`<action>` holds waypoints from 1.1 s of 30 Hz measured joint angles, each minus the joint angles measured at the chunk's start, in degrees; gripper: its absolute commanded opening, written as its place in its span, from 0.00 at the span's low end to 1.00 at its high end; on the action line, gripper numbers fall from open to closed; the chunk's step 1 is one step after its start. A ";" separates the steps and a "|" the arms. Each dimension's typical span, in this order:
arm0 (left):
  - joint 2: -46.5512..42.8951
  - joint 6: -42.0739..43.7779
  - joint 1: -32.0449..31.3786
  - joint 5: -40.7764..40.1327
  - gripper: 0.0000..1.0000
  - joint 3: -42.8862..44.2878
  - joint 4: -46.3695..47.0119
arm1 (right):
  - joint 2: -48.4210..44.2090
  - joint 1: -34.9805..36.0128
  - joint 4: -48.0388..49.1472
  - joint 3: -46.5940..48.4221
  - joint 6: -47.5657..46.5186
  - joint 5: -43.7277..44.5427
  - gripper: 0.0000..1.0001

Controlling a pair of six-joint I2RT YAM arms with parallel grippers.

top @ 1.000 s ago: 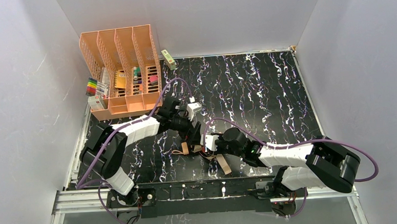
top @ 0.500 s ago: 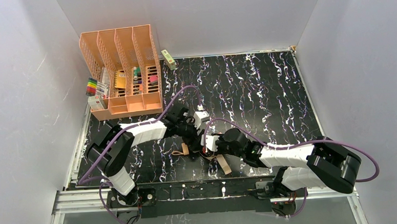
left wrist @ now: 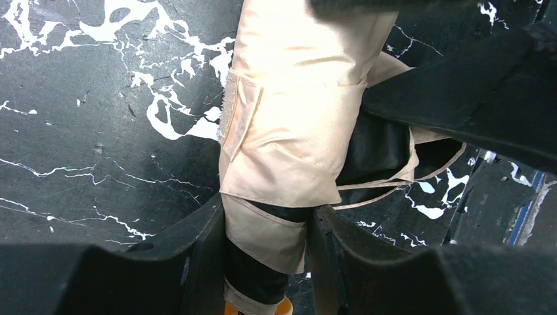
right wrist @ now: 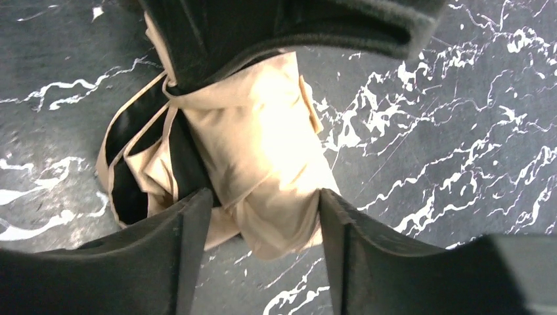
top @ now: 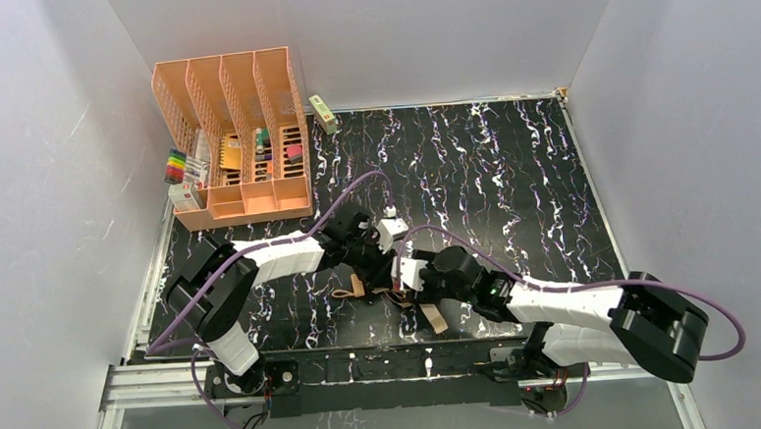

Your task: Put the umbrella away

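The umbrella [top: 431, 318] lies folded on the black marbled table near the front edge, between both arms. In the left wrist view its peach-tan fabric [left wrist: 295, 98] with dark folds and a loose strap runs down between my fingers. My left gripper [left wrist: 269, 209] is closed on its narrow end, and it shows in the top view [top: 372, 274]. In the right wrist view the umbrella [right wrist: 263, 138] bulges between my fingers. My right gripper [right wrist: 263, 197] is opening around it, right beside the left gripper, and shows in the top view [top: 401, 284].
A peach-orange slotted desk organizer [top: 235, 143] stands at the back left, with a pack of markers [top: 177, 166] and a white box [top: 185, 195] at its left. A small green box [top: 323, 112] stands against the back wall.
My left gripper has moved down onto the umbrella beside the right gripper. The right arm's elbow has shifted a little to the right.
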 measured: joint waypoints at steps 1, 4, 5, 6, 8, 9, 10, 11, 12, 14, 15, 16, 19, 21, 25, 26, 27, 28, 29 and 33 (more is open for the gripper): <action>-0.09 0.02 -0.17 -0.50 0.08 0.00 -0.02 | -1.22 0.00 -1.64 0.02 0.57 -0.04 0.73; -0.44 0.00 -0.68 -1.81 0.05 -0.13 -0.04 | -5.79 0.00 -6.45 0.15 3.21 0.33 0.74; -0.63 0.02 -0.96 -2.45 0.05 -0.20 -0.02 | -7.61 0.00 -7.98 0.33 4.50 0.55 0.74; -0.79 -0.02 -1.22 -3.21 0.04 -0.26 0.00 | -9.27 0.00 -9.77 0.87 6.08 0.66 0.74; -1.07 -0.07 -1.81 -4.90 0.03 -0.31 0.00 | -11.78 0.00 -12.87 2.64 9.68 0.83 0.74; -1.25 -0.13 -2.19 -5.92 0.02 -0.31 0.02 | -12.98 0.00 -14.51 3.89 12.31 1.01 0.74; -1.42 -0.24 -2.51 -6.88 0.01 -0.33 0.07 | -14.03 0.00 -16.06 5.16 15.19 1.25 0.74; -1.66 -0.50 -2.97 -8.39 0.00 -0.33 0.13 | -14.93 0.00 -17.42 6.47 18.53 1.64 0.73; -1.88 -0.79 -3.48 -10.05 0.00 -0.33 0.22 | -15.72 0.00 -18.67 7.74 22.32 2.08 0.72; -2.25 -1.62 -4.52 -13.38 0.00 -0.39 0.46 | -16.92 0.00 -20.39 9.20 30.27 3.26 0.71; -2.47 -2.10 -5.05 -15.32 0.00 -0.46 0.57 | -17.33 0.00 -21.31 9.51 34.64 4.13 0.71; -2.64 -2.56 -5.55 -16.98 0.00 -0.55 0.70 | -17.55 0.00 -22.27 9.64 38.58 4.92 0.71; -2.97 -4.00 -7.19 -22.05 0.00 -0.74 1.33 | -17.35 0.00 -28.48 9.86 54.31 9.05 0.67; -2.99 -4.63 -8.13 -24.61 0.00 -0.74 1.66 | -16.85 0.00 -32.98 9.90 63.30 11.45 0.64; -2.99 -5.57 -9.01 -27.34 0.00 -0.74 1.95 | -15.32 -0.02 -42.16 9.90 80.96 15.19 0.65; -2.95 -5.70 -9.18 -27.91 0.00 -0.72 1.95 | -14.95 -0.02 -43.54 9.88 84.08 15.74 0.65; -2.91 -5.84 -9.33 -28.48 0.00 -0.63 1.92 | -14.49 -0.02 -44.87 9.79 87.52 16.33 0.65; -2.84 -5.97 -9.51 -29.05 0.00 -0.55 1.88 | -13.94 -0.04 -46.07 9.75 90.60 16.94 0.64; -2.75 -6.08 -9.68 -29.59 0.00 -0.39 1.77 | -13.38 -0.04 -46.82 9.73 93.15 17.44 0.63; -2.62 -6.27 -10.47 -31.10 0.00 -0.11 1.44 | -10.78 -0.04 -47.60 9.68 100.04 18.86 0.59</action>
